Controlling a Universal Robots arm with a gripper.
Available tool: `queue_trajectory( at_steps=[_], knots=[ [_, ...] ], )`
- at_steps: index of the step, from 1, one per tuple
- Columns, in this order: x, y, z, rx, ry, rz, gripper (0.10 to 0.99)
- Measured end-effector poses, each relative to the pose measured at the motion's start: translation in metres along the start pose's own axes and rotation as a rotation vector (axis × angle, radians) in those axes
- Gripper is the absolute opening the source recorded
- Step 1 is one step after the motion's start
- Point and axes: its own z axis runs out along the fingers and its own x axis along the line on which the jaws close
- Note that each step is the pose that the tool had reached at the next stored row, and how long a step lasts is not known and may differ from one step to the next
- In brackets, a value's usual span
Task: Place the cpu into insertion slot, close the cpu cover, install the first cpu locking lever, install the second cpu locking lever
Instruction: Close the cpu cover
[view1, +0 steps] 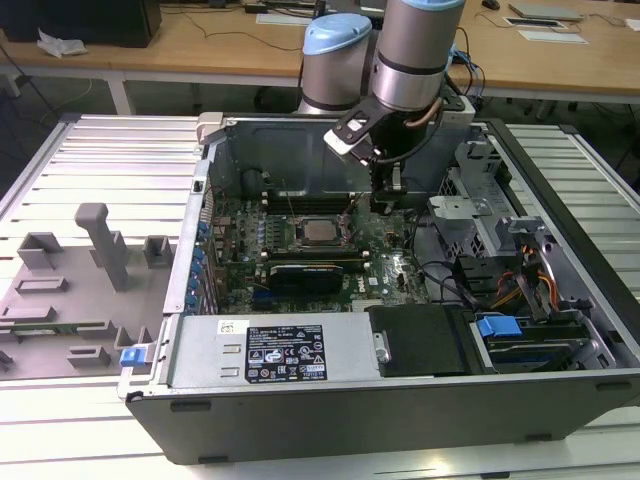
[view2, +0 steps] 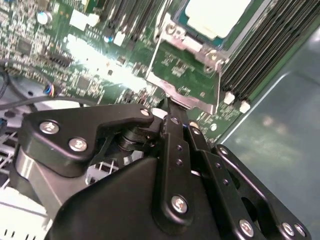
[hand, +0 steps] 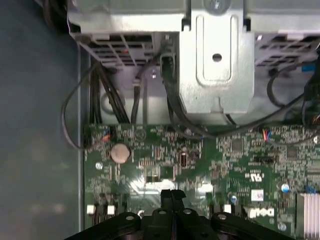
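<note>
my pincer (view2: 167, 106) closed on nothing, tip by cpu cover (view2: 200, 104) rim | cpu (view2: 216, 14) seated; cover looks thin, stiff; I'd press its rim

Even overhead room light fills the exterior view, yet the computer case (view1: 400, 400) shades its own interior. In my second wrist view white glare burns across the motherboard (view2: 95, 55) and the cpu (view2: 215, 15) top washes pale; the first wrist view is dimmer, bluish.
</note>
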Motion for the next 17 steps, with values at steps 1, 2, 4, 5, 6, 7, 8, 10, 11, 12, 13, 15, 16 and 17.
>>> queue_trajectory(
  at_steps=[1, 2, 4, 5, 6, 7, 8, 10, 11, 12, 13, 15, 16, 17],
  knots=[
    [0.0, 0.0002, 0.0, 0.01, -0.0001, 0.0, 0.106],
    [0.0, 0.0004, 0.0001, 0.024, -0.0001, 0.0, 0.106],
    [0.0, 0.0006, 0.0002, 0.044, 0.0, 0.001, 0.106],
    [0.0, 0.0008, 0.0003, 0.054, 0.0002, 0.001, 0.106],
    [0.0, 0.0009, 0.0003, 0.064, 0.0001, 0.001, 0.106],
    [0.0, 0.0009, 0.0002, 0.065, 0.0, 0.001, 0.106],
    [0.0, 0.0008, 0.0002, 0.065, 0.0, 0.001, 0.106],
    [0.0, 0.0008, 0.0003, 0.065, 0.0, 0.001, 0.106],
    [0.0, 0.0004, 0.0003, 0.065, 0.0002, 0.001, 0.106],
    [0.0, -0.0006, 0.0004, 0.065, 0.0002, 0.001, 0.106],
    [0.0, -0.0014, 0.0003, 0.065, 0.0001, 0.001, 0.106],
    [0.0, -0.003, 0.0004, 0.064, 0.0001, 0.001, 0.106],
    [0.0, -0.0051, 0.0004, 0.063, 0.0002, 0.001, 0.106],
    [0.0, -0.0064, 0.0004, 0.063, 0.0001, 0.001, 0.106]
  ],
)
